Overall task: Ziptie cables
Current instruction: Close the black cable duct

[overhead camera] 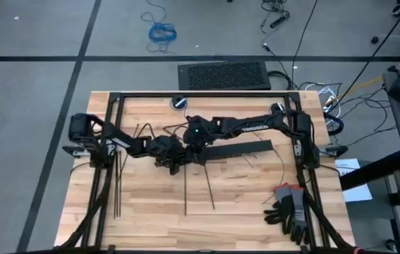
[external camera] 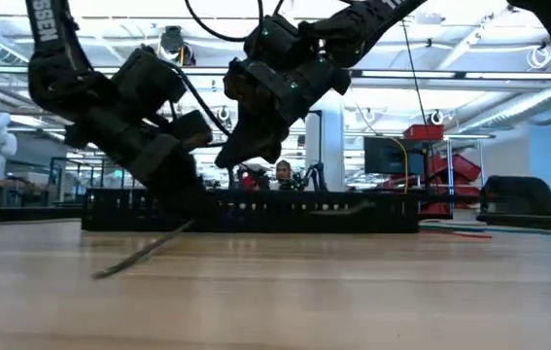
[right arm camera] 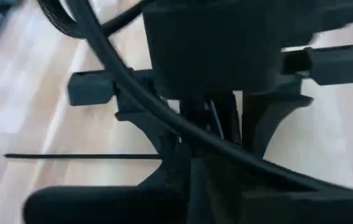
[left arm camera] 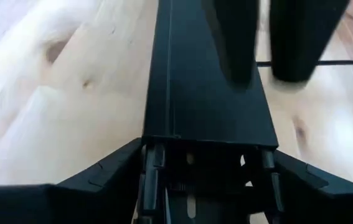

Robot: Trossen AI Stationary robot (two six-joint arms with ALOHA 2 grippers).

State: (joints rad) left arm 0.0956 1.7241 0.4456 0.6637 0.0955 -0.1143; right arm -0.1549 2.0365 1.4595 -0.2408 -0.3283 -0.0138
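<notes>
both arms are crowded over the left end of the black slotted bar, which lies across the middle of the wooden worktop. the left gripper is down at that end of the bar, and its own wrist view shows the fingers spread apart on either side of the bar, one along each flank. my read is that this straddle is there to keep the bar from sliding while the other arm works on it.

the right gripper hangs just above the same end of the bar, nose tilted down toward the left gripper. whether its fingers are apart or together, i cannot tell; the wrist view is filled by the other arm's body and a looping cable.

now the zipties: a few thin black strips lie on the worktop on the near side of the bar, some by the left arm's base, and another ziptie slants away just below the bar's left end. the low view shows one strip angled from the worktop up toward the left gripper, though i cannot tell if it is held.

the cables themselves i cannot pick out; if they are in the bar's channel, the arms hide them. a pair of grey gloves sits well away from the bar, near the right arm's base.
</notes>
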